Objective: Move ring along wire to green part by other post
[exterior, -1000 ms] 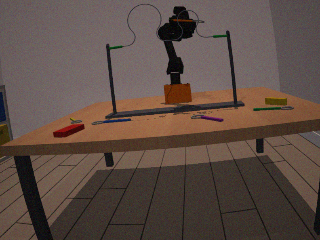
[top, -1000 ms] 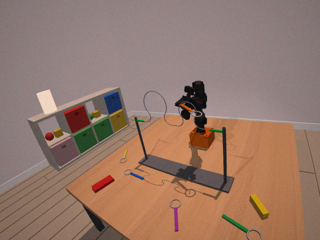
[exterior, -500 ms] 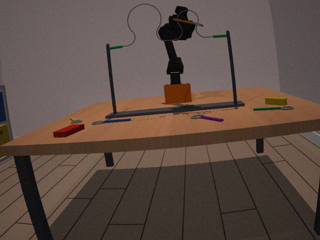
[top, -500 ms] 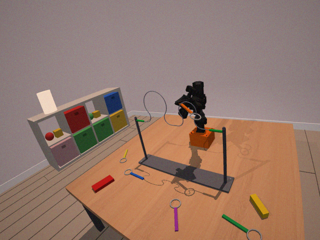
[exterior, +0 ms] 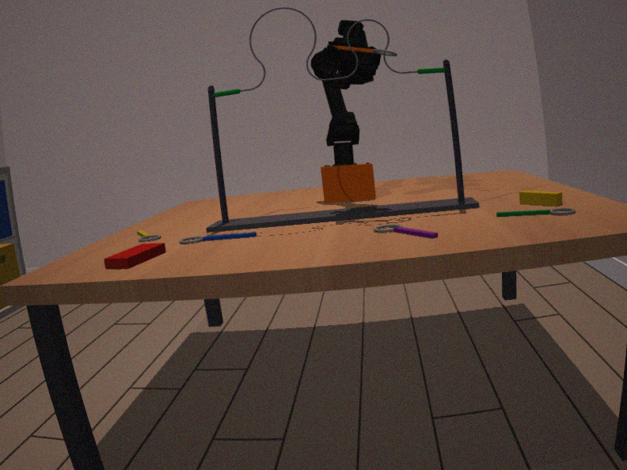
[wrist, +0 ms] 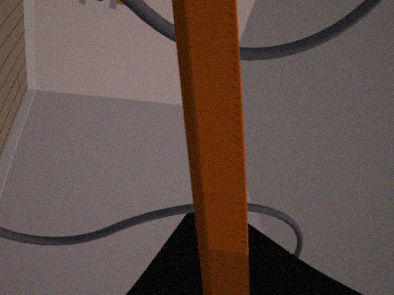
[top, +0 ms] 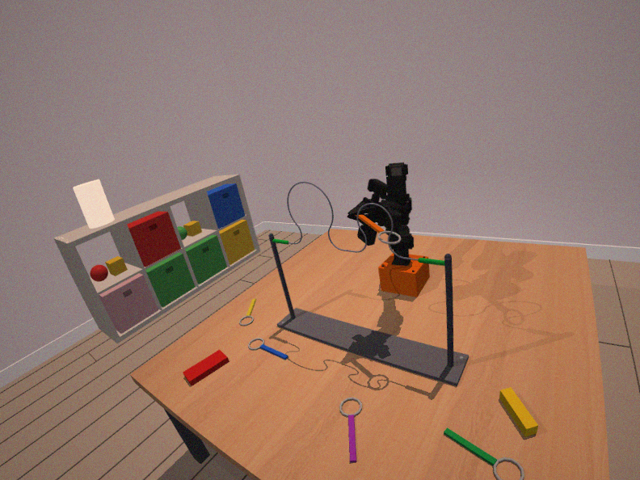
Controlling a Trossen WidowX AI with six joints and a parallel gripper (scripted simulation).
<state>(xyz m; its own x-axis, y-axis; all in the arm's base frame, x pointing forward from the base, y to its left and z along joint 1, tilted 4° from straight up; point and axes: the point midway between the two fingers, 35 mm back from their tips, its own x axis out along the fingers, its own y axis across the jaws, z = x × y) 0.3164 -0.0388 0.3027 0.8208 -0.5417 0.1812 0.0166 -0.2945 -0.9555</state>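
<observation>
"What's the gripper (top: 360,215) (exterior: 335,47) (wrist: 208,223) doing?"

"Pinching the orange handle (top: 371,224) (exterior: 352,48) (wrist: 217,129), its fingers pressed against it from either side."

"And the ring (top: 388,243) (exterior: 392,54)?"

"Out beyond the fingers, at the handle's far end. It lies nearly flat, with the grey wire (top: 332,218) (exterior: 315,36) (wrist: 280,51) seeming to run through it on the outer side of the smaller loop."

"Touching the wire?"

"I can't tell. The wrist view cuts the ring off."

"Where are the green parts?"

"The nearer green sleeve (top: 431,260) (exterior: 431,70) is past the ring and lower than the gripper, joined to the nearer post (top: 449,309) (exterior: 454,135). The farther green sleeve (top: 280,241) (exterior: 226,93) is on the opposite side of the gripper, past the bigger loop, at the farther post (top: 283,277) (exterior: 218,156)."

"Anything below the gripper?"

"The dark base plate (top: 320,322) (exterior: 282,221) holding both posts, well beneath it. The blue-handled ring (top: 273,351) (exterior: 229,236) and purple-handled ring (top: 351,437) (exterior: 416,232) lie on the table (top: 298,416) (exterior: 313,266), also well below."
</observation>
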